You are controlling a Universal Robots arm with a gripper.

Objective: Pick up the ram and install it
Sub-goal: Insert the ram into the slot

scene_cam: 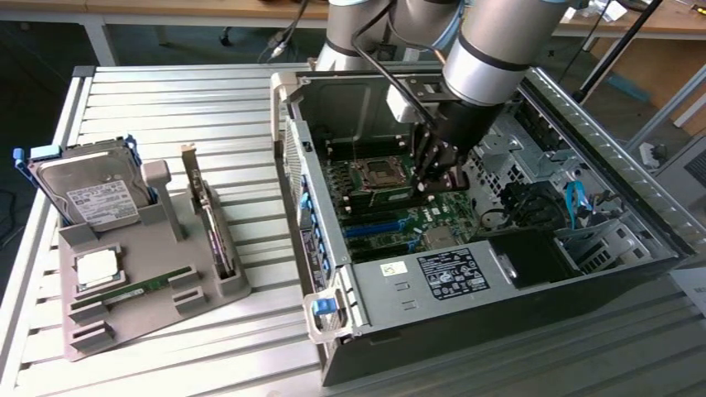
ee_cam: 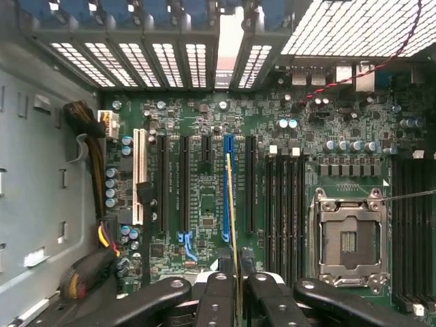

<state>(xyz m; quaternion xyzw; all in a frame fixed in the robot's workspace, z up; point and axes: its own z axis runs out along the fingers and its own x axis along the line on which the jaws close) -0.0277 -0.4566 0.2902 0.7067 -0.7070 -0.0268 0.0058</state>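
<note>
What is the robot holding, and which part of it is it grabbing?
The ram, a thin stick seen edge-on. The fingers of the gripper pinch its flat sides around the middle of its length.

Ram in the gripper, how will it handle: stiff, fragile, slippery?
The ram shows as a thin straight edge, so probably stiff and light. So thin, it likely cracks if twisted. The gripper pinches a narrow patch; it may pivot.

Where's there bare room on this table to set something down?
The table is bare behind the tray, in the strip between tray and case, and in front of the tray at the near edge. The tray is crowded; inside the case the gripper, shut on the ram, takes the room above the board.
</note>
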